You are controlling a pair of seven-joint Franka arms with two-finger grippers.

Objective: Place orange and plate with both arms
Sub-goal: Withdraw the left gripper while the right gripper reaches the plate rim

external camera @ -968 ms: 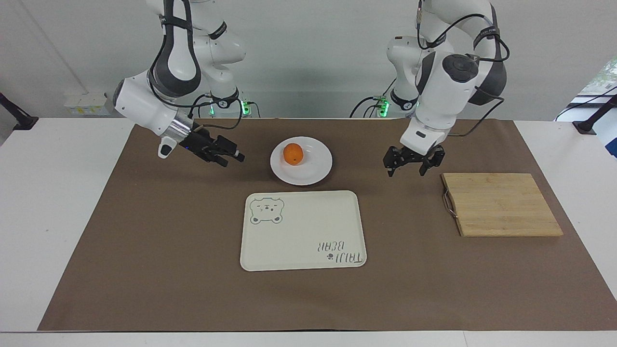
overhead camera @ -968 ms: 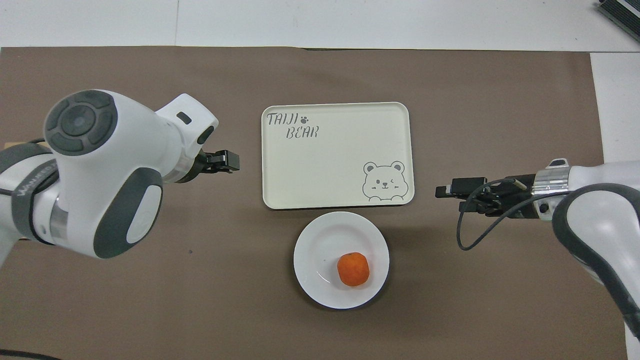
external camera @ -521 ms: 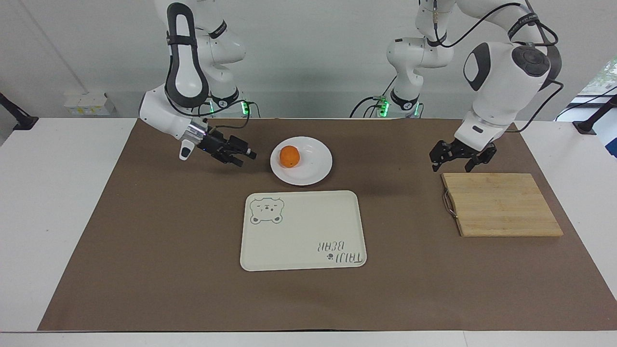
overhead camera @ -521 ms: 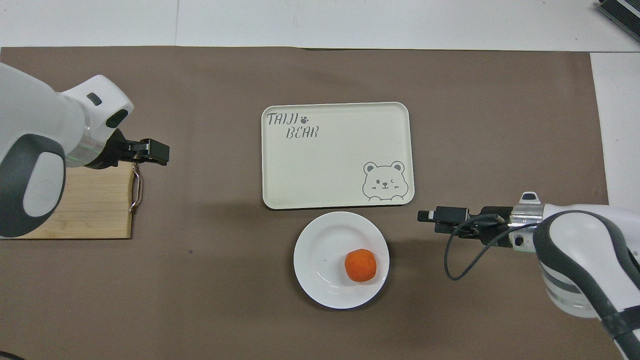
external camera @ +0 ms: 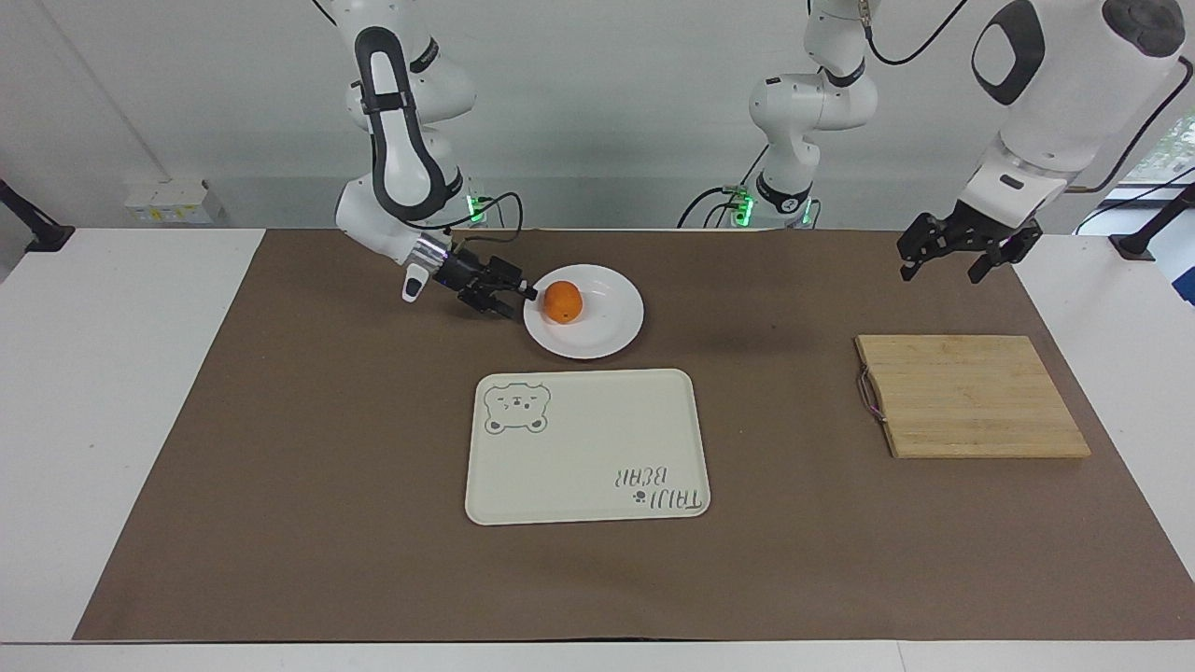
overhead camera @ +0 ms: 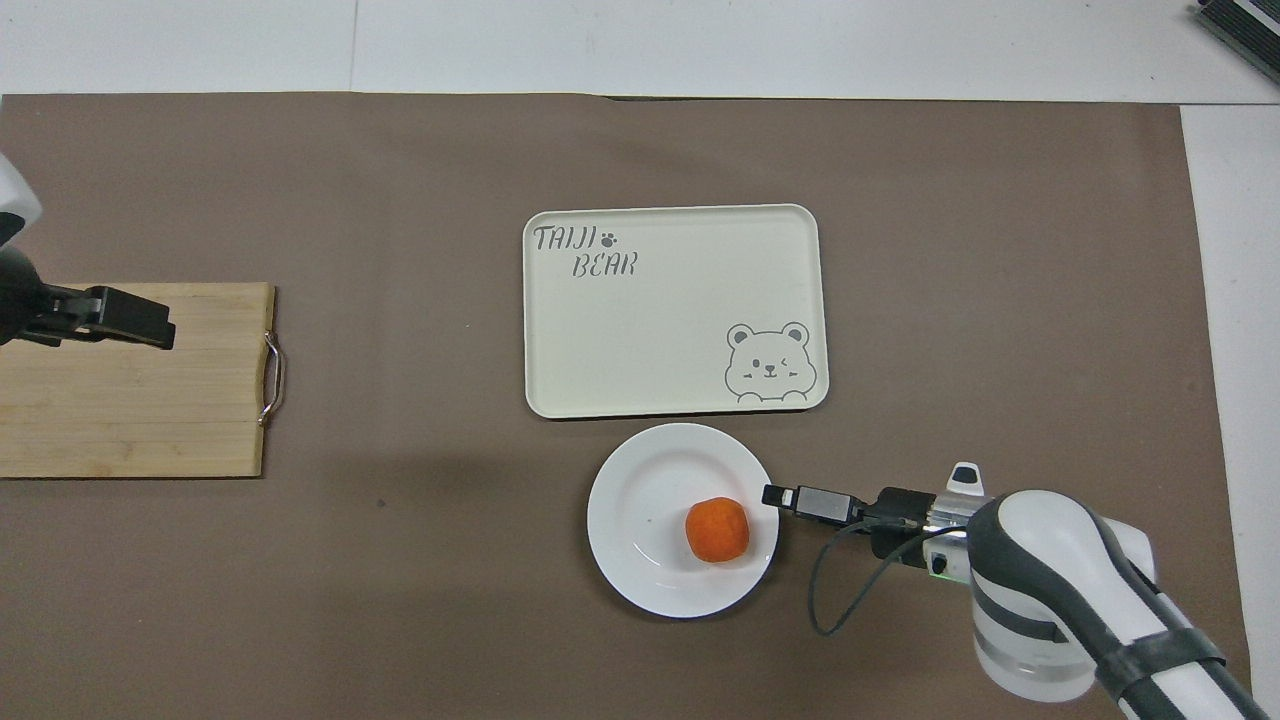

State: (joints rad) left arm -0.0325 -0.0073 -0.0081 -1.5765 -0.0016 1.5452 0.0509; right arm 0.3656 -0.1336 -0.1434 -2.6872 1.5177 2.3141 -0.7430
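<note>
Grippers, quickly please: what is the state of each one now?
Left gripper: open, holding nothing, up above the table's edge near the cutting board.
Right gripper: at the plate rim beside the orange; fingers cannot be told.

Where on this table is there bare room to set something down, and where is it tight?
The tray and cutting board are both bare, with open mat between them. The mat farther from the robots than the tray is also open. It is crowded at the plate, which nearly touches the tray, holds the orange, and has the right gripper at its rim.
</note>
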